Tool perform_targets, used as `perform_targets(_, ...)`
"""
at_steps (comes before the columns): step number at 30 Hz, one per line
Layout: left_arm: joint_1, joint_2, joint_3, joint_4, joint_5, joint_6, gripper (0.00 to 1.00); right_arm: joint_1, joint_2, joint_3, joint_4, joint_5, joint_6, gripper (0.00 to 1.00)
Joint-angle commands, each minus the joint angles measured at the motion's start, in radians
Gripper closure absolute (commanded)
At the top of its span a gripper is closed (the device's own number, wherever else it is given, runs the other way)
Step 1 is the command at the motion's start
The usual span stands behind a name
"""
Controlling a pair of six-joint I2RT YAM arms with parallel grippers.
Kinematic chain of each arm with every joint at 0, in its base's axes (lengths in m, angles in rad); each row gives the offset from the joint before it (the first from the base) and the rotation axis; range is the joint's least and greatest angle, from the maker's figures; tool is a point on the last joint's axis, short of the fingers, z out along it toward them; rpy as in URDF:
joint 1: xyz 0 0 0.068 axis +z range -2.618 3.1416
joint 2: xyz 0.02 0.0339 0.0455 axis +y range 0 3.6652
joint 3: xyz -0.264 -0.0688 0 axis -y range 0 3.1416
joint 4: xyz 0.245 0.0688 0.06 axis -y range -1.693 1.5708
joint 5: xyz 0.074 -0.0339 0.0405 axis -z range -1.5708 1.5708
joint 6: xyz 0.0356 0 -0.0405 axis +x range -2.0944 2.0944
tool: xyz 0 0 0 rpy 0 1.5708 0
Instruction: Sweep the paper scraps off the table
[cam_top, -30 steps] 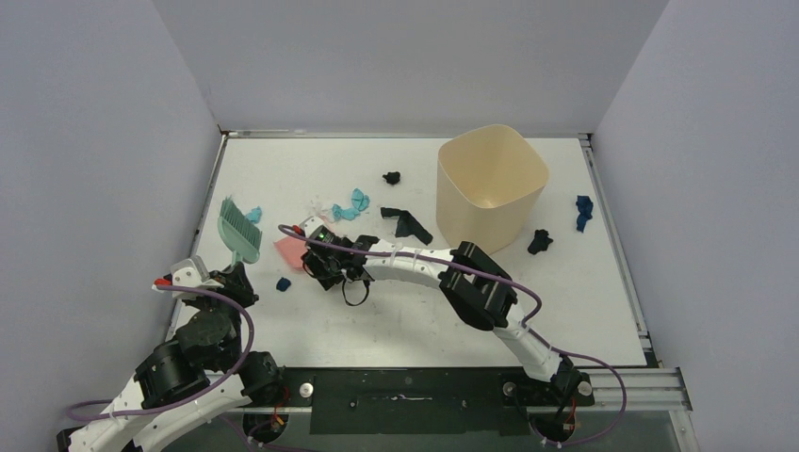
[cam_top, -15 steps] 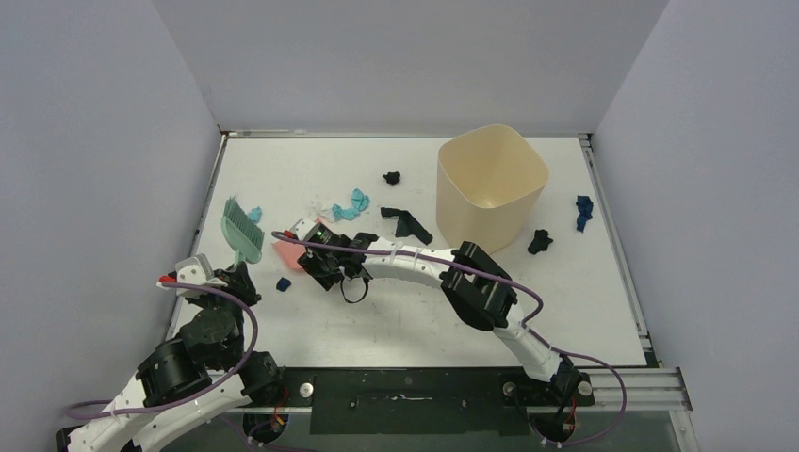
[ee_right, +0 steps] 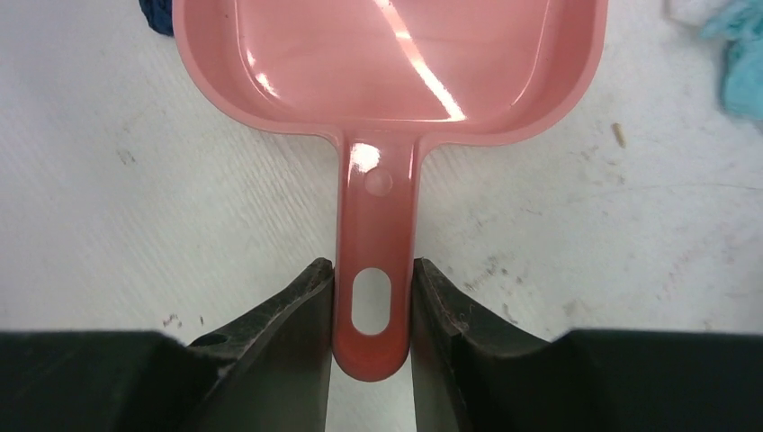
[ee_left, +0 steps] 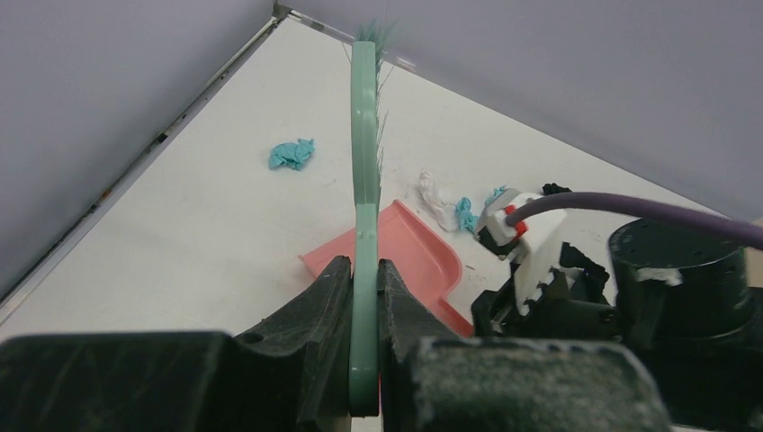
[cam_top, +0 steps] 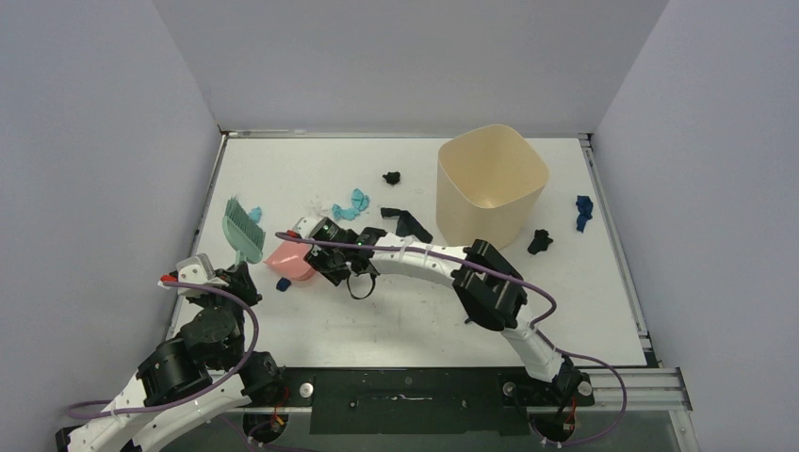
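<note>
Green brush (ee_left: pixel 363 135), on edge, is pinched in the left claw (ee_left: pixel 364 279) at the near left of the desk (cam_top: pixel 396 320). Just beyond, the handle of a pink dustpan (ee_right: pixel 387 63) is clamped by the right claw (ee_right: pixel 372 288). Farther back, paper scraps (cam_top: pixel 355 204) are scattered: teal and white past the pan, black and blue around a beige bin (cam_top: pixel 490 184).

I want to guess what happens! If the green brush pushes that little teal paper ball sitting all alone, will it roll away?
Probably it tumbles crookedly: the teal paper ball is crumpled and lumpy, not round. It looks tiny beside the green brush, so likely very light and easily flicked. Scrunched paper should squash, not break.
</note>
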Motion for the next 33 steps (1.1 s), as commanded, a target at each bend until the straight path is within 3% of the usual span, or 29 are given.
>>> perform_targets(1, -0.002, 0.005, 0.003, 0.067, 0.002, 0.018, 1.0, -0.09, -0.232, -0.053, 0.008, -0.103, -0.101, 0.95)
perform_targets(7, -0.002, -0.017, 0.023, 0.049, 0.031, -0.048, 1.0, -0.263, -0.391, -0.073, -0.106, -0.389, -0.207, 0.95)
perform_targets(11, -0.003, -0.046, 0.008, 0.141, 0.16, -0.051, 1.0, -0.417, -0.527, -0.087, -0.117, -0.559, -0.226, 0.95)
perform_targets(14, -0.002, 0.034, 0.018, 0.217, 0.271, -0.049, 1.0, -0.483, -0.633, -0.103, -0.121, -0.593, -0.267, 0.95)
perform_targets(22, -0.004, 0.451, 0.149, 0.44, 0.652, 0.069, 1.0, -0.687, -0.808, -0.045, -0.12, -0.476, -0.228, 0.95)
perform_targets(26, -0.014, 0.63, 0.211, 0.572, 0.854, 0.077, 1.0, -0.784, -0.843, -0.003, -0.141, -0.305, -0.237, 0.95)
perform_targets(33, -0.114, 0.915, 0.305, 0.809, 1.033, 0.078, 1.0, -0.962, -0.928, -0.039, -0.121, -0.071, -0.196, 0.95)
